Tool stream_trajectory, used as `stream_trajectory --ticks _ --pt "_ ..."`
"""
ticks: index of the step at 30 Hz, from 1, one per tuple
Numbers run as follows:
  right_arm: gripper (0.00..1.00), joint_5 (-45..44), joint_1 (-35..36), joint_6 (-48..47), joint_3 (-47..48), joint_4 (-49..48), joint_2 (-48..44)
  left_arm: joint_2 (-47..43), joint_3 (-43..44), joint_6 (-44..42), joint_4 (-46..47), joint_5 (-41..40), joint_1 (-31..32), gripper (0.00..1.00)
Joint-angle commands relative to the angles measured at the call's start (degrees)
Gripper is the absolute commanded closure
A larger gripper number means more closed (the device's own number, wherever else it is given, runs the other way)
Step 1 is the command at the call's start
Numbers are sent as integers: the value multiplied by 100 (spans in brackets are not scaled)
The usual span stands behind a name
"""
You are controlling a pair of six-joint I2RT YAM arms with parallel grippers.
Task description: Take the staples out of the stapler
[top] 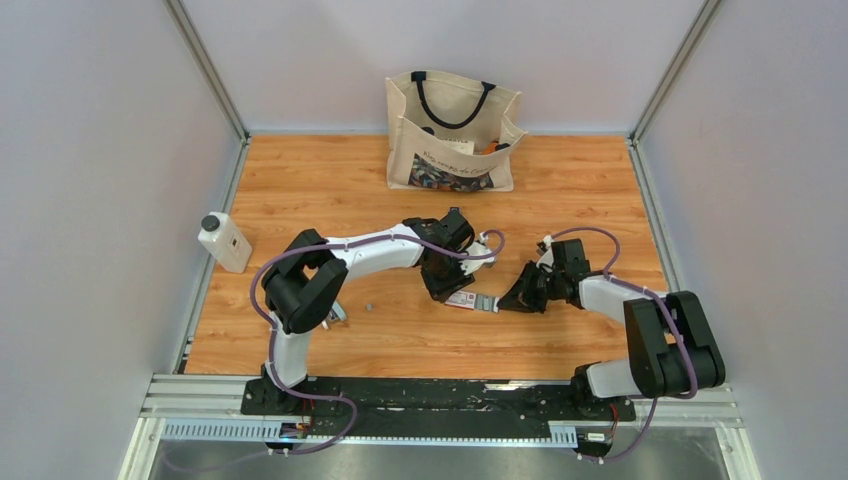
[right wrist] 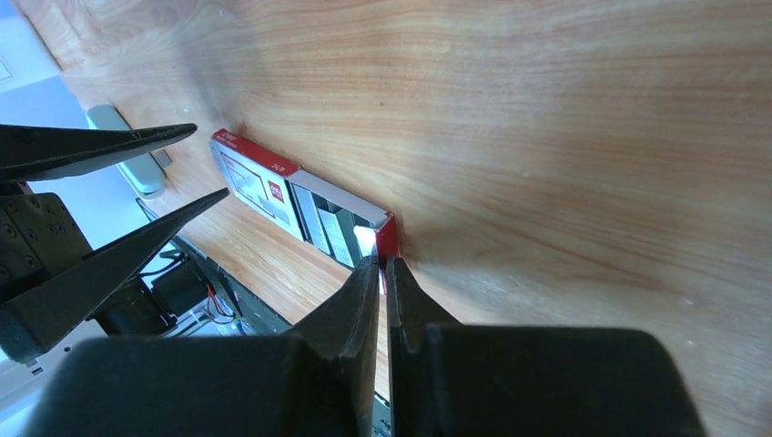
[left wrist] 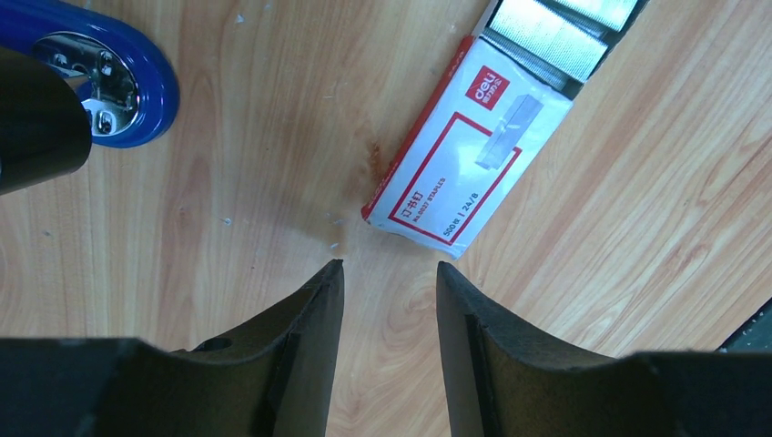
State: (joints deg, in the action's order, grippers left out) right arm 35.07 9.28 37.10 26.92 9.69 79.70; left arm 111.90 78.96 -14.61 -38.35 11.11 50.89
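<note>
— Where is the stapler?
— Its dark blue end lies on the wooden surface, at the upper left of the left wrist view. It is not touching the red-and-white staple box.
— And the left gripper?
— It hovers just short of the box's near corner, jaws apart and holding nothing.
— The right gripper?
— Its jaws are pressed almost together on the red end of the box's drawer, which is slid out. Silvery staples lie in rows inside it.
</note>
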Motion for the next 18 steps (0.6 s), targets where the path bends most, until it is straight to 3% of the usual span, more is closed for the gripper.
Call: stream_trajectory --ticks 1,18 --pt "91 26 109 131 164 -222 54 69 102 -209 82 -57 61 50" --pt "91 -140 320 131 586 -214 379 -10 -74 -516 82 180 87 50"
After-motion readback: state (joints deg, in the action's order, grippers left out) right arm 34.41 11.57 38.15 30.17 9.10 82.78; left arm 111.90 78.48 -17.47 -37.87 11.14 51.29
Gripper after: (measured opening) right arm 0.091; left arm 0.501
